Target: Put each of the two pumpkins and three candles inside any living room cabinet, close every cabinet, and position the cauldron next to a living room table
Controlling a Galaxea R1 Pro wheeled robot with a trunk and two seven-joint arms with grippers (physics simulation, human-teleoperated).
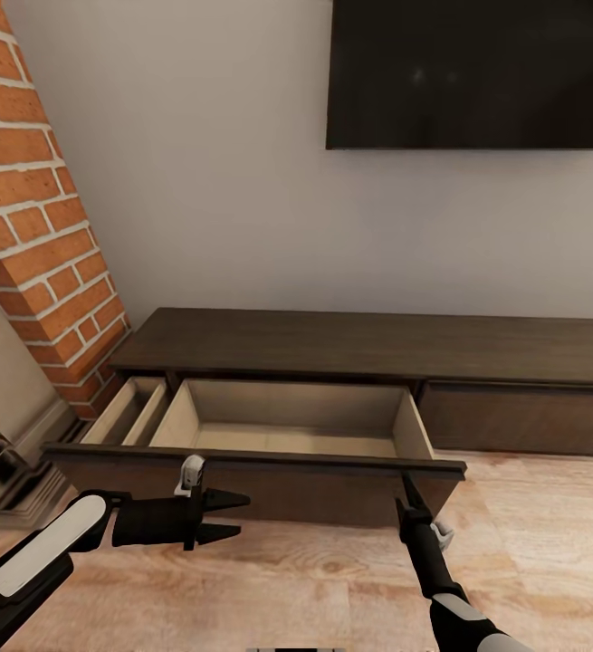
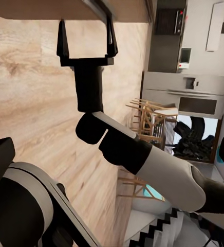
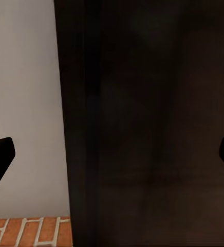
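Left pincer (image 1: 233, 516) spread open and empty, right pincer (image 1: 408, 489) at cabinet (image 1: 368, 344) drawer front, grip unclear.

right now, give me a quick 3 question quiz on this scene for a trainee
1. True or false: the cabinet's wide left drawer is pulled open.
2. What hangs on the wall above the cabinet? A) mirror B) TV C) shelf
3. Fill in: the left gripper is open and holds ____.

Key: 1 true; 2 B; 3 nothing
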